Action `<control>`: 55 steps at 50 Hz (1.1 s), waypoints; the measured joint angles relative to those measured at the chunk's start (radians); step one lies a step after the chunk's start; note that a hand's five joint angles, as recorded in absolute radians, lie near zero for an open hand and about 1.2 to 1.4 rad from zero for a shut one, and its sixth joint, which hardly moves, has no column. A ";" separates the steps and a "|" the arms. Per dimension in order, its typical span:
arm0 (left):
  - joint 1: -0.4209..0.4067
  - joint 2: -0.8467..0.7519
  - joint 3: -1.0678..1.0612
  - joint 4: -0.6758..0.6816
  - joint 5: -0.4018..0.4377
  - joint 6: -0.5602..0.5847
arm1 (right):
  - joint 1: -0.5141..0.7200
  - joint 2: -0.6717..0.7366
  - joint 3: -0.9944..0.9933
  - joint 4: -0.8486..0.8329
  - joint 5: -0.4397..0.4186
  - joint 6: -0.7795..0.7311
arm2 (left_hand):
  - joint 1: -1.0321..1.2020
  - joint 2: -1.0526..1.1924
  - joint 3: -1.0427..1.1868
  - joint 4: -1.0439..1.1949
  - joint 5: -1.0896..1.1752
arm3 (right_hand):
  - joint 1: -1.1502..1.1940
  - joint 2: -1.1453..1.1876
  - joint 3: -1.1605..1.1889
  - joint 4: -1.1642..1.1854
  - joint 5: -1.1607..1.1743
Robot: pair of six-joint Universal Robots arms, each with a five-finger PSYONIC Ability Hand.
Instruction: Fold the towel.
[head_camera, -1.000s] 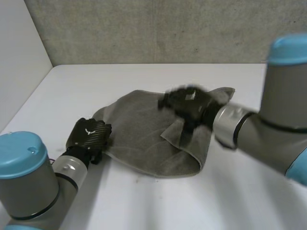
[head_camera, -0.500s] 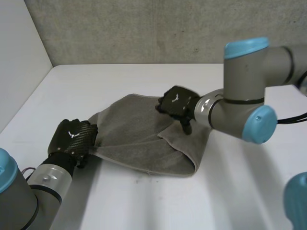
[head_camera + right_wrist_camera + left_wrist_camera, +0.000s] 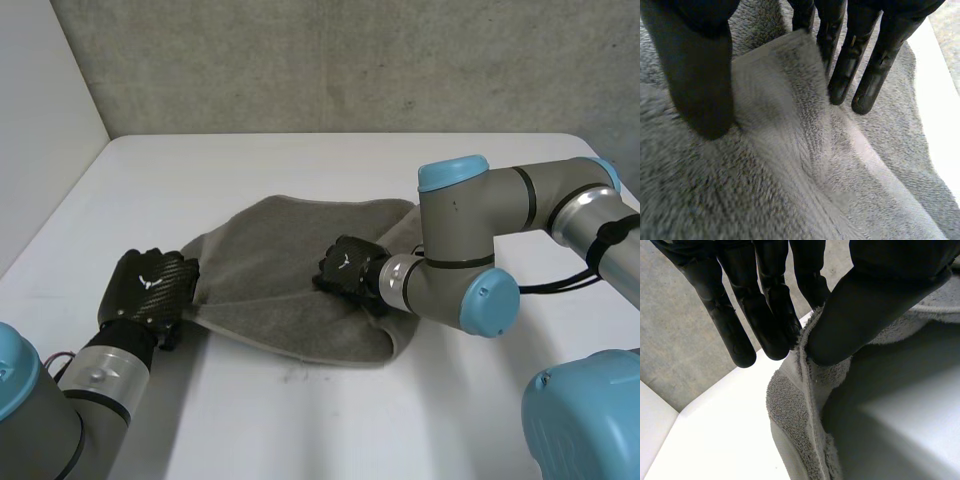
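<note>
A grey towel point(image 3: 265, 255) lies crumpled across the middle of the white table point(image 3: 300, 160), with its right part doubled over. My left hand point(image 3: 150, 285) is at the towel's left edge. In the left wrist view its thumb point(image 3: 865, 305) and fingers point(image 3: 775, 320) pinch the hemmed edge of the towel point(image 3: 800, 405). My right hand point(image 3: 345, 270) is down on the towel's middle, at the edge of the doubled-over flap. In the right wrist view a raised fold of towel point(image 3: 775, 100) stands between the thumb point(image 3: 700, 75) and the straight fingers point(image 3: 850, 65), which are apart.
My right arm's elbow point(image 3: 460, 240) reaches over the towel's right end. A concrete wall point(image 3: 330, 60) runs behind the table and a white panel point(image 3: 40, 130) stands along its left side. Bare tabletop lies in front of the towel point(image 3: 330, 420).
My right arm has swung in and its hand has dropped toward me onto the towel's middle, fingers drawing closer to the thumb. My left hand drew the left edge slightly outward.
</note>
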 measured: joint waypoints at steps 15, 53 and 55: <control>0.001 -0.008 -0.007 0.016 0.000 0.001 | -0.009 -0.041 0.014 -0.095 0.143 0.018 | 0.000 -0.002 -0.002 -0.003 0.000 | 0.054 0.055 0.061 0.060 0.088; 0.029 -0.129 0.007 0.097 0.000 0.002 | -0.253 -0.495 0.621 -0.398 0.150 0.216 | -0.107 -0.097 -0.096 -0.096 -0.103 | 0.603 0.604 0.617 0.618 0.650; 0.038 -0.148 0.011 0.106 0.003 0.002 | -0.291 -0.569 0.714 -0.444 0.146 0.297 | -0.150 -0.141 -0.141 -0.142 -0.149 | 0.603 0.604 0.617 0.618 0.650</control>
